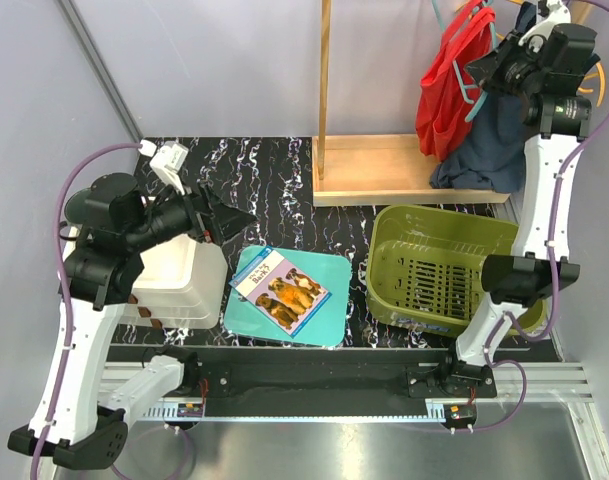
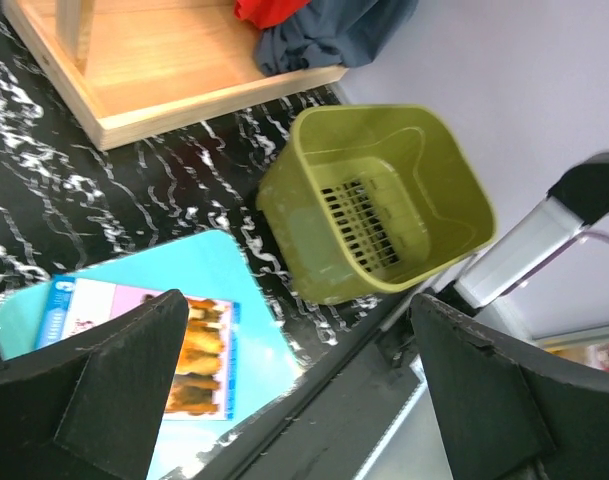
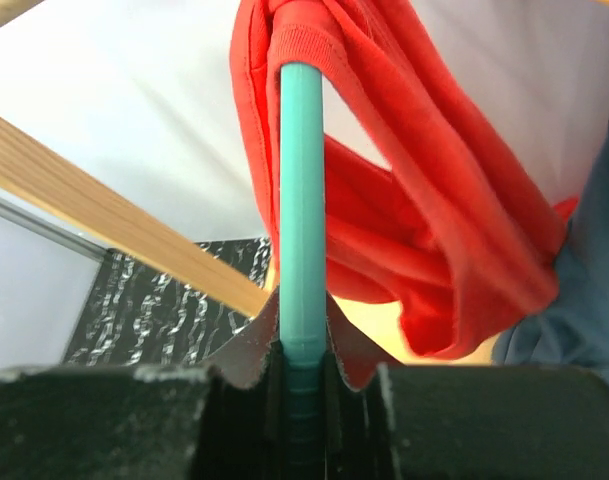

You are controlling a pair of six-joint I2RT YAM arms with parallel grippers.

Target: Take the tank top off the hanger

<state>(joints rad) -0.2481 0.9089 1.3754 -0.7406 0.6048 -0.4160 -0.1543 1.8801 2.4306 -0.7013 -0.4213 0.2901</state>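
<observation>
Teal hanger (image 3: 302, 200) is clamped by right pincer (image 3: 302, 350), red top (image 3: 434, 230) draped beyond its tips. Left pincer (image 2: 294, 380) is spread wide above marbled black table (image 2: 184, 180); pale walls (image 1: 214, 60) behind.

Tank top (image 3: 454, 280) soft cloth; hanger (image 3: 302, 200) smooth plastic; basket (image 1: 389, 265) matt plastic; stand (image 1: 384, 170) wood.
</observation>
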